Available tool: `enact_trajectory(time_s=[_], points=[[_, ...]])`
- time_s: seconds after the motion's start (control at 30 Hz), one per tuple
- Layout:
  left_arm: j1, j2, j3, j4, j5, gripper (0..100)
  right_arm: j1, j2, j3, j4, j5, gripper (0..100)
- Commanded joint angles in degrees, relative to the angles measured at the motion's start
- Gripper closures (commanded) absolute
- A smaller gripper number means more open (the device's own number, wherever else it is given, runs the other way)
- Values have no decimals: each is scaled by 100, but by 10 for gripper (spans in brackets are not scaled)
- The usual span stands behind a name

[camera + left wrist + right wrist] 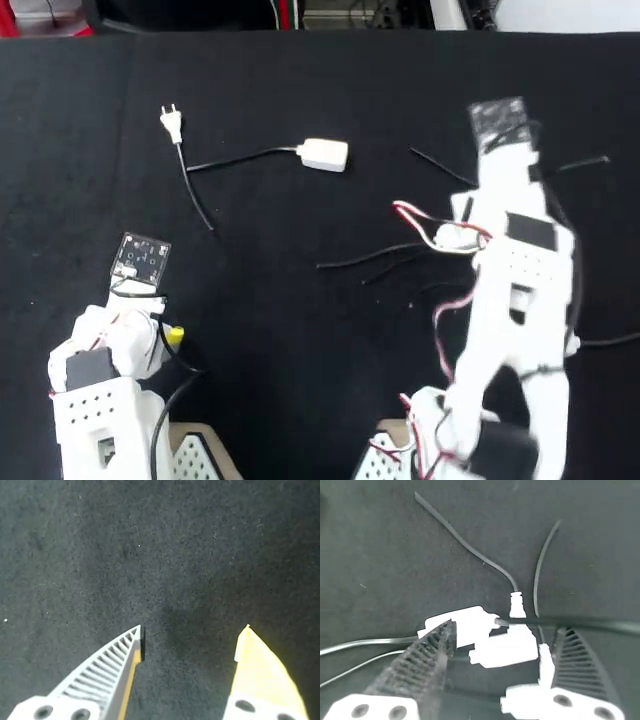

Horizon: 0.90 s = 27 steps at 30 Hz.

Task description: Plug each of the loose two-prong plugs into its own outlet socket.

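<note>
High view: a plug (171,122) lies loose at the far left of the black table (300,330), its black cord (196,195) trailing toward the near edge. A white socket (323,154) sits near it to the right, apart from the plug. The left arm (110,360) stands at the near left corner. The right arm (515,270) stretches out over a tangle of black leads (365,258) on the right.

Left wrist view: the left gripper (192,629) hangs released, jaws spread wide over bare cloth, nothing between them.

Right wrist view: the right gripper (509,627) is also released, its fingers (432,655) apart and grasping nothing. Between them lie two white blocks (507,650), touching each other. A small white connector (517,605) lies just beyond the blocks, a thin black wire (460,539) running away from it. Whether any of these pieces is plugged into another, I cannot tell.
</note>
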Motion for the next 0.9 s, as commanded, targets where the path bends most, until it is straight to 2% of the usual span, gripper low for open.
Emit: enact_trajectory(time_s=[0.0, 0.1, 0.13, 0.27, 0.3, 0.4, 0.47, 0.6, 0.73, 0.87], points=[[13, -44, -75, -18, -9, 701, -229, -1033, -1086, 1407, -237, 690], [171, -44, -154, -35, -9, 702, -484, -1499, -1956, 2523, -237, 697], [321, -44, -224, -35, 9, 703, -563, -1560, -2308, 2954, -237, 726], [919, 26, -822, -281, 888, 701, -607, -1182, -3600, 4062, -246, 974], [1033, 88, -1068, -273, 1125, 700, -527, -971, -3837, 4237, -237, 988], [1429, 659, -2026, -229, 1327, 699, -316, -295, -4541, 4668, -536, 938], [1719, 1538, -2791, -229, 1327, 699, -176, 215, -5051, 4905, -695, 950], [2290, 4273, -4664, -176, 1231, 699, -97, 1138, -5745, 5160, -695, 949], [2818, 6690, -6466, -246, 316, 703, -88, 1402, -5798, 5143, -686, 952], [2862, 8422, -8110, -501, -554, 704, -88, 1437, -5780, 5143, -677, 952]])
